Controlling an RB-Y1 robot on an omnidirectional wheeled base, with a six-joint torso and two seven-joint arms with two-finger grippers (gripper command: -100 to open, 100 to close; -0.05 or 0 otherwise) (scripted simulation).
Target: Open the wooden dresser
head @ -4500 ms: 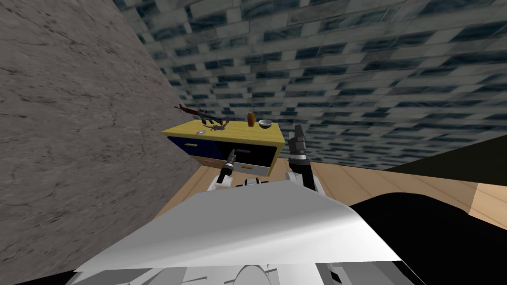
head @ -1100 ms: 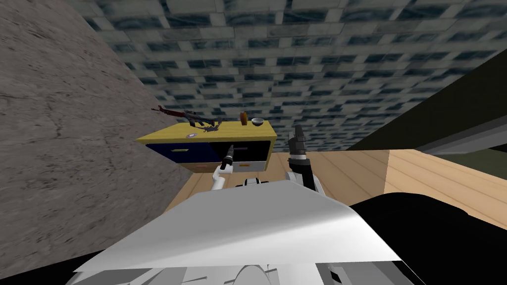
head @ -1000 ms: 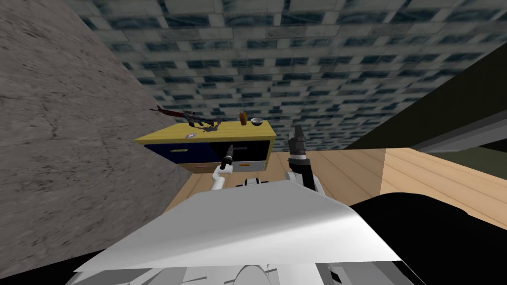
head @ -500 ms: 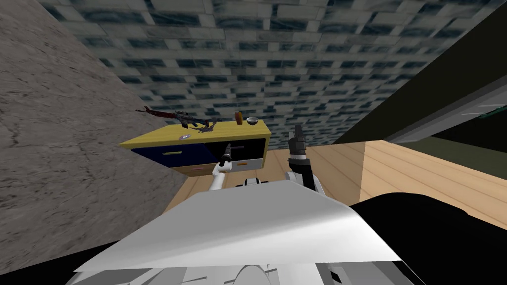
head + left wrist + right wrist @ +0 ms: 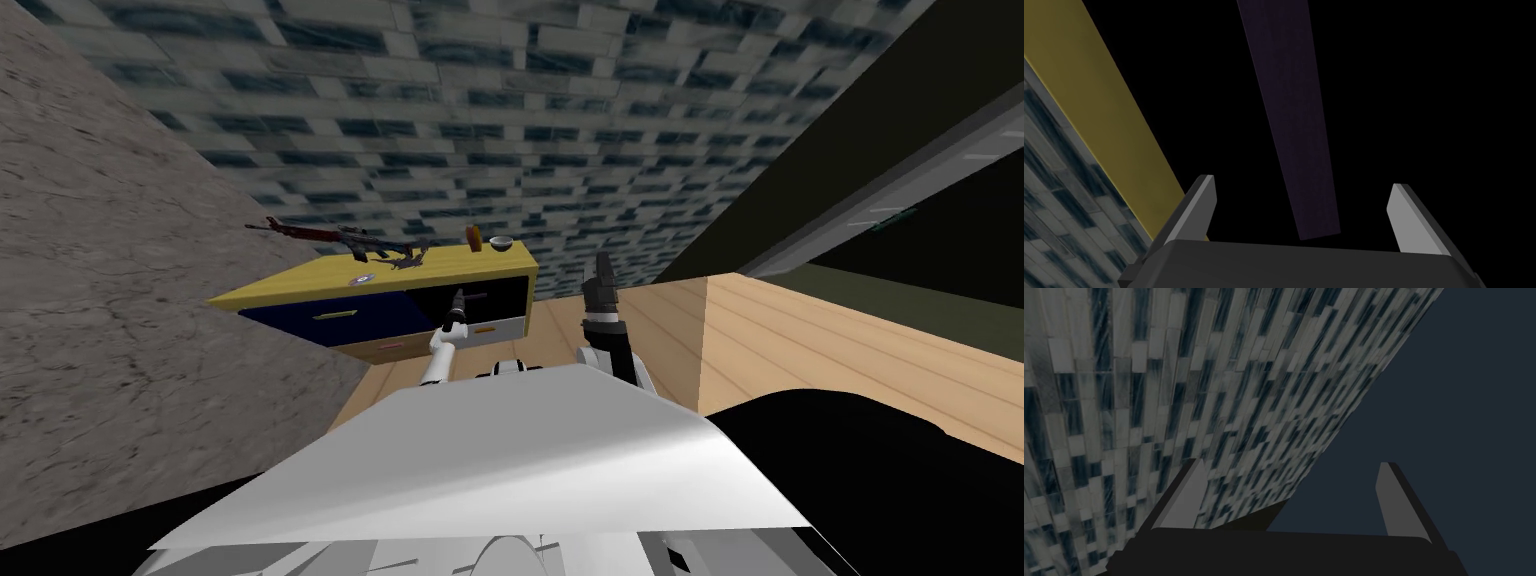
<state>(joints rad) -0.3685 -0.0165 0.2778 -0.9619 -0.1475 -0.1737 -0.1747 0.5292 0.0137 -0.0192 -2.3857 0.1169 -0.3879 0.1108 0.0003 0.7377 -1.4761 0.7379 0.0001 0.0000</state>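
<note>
Two spread fingers (image 5: 1200,205) of the left gripper (image 5: 1302,180) frame the dresser's (image 5: 440,265) dark handle (image 5: 1289,115); centre it, clamp firmly, pull straight.

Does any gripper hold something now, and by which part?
Nothing is held. The left gripper is open, the dark handle lying between its fingers without touching them; the right gripper is open too.

You can see a long gun (image 5: 335,236), a small bowl (image 5: 501,243) and a brown jar (image 5: 473,237) by the brick wall (image 5: 560,120).
</note>
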